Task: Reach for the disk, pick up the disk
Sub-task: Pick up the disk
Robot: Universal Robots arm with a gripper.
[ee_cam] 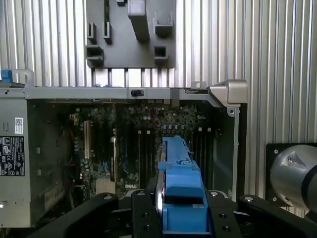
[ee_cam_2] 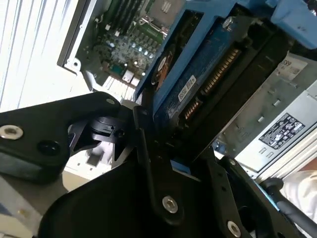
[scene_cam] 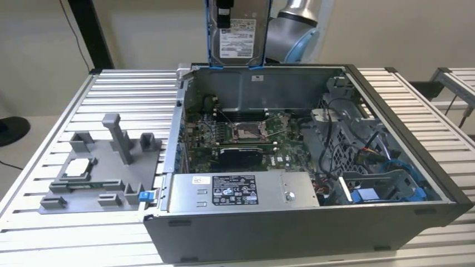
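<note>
Label (scene_cam: 239, 42) on disk (scene_cam: 236, 33), print illegible (small type)

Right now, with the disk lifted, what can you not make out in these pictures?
- Disk: the exterior view's top edge cuts off its upper part.
- Gripper: in the first wrist view the blue bracket hides where the pads press the disk.
- Disk label: turned away in both wrist views.
- Case floor at the exterior view's right: cables cover it.
</note>
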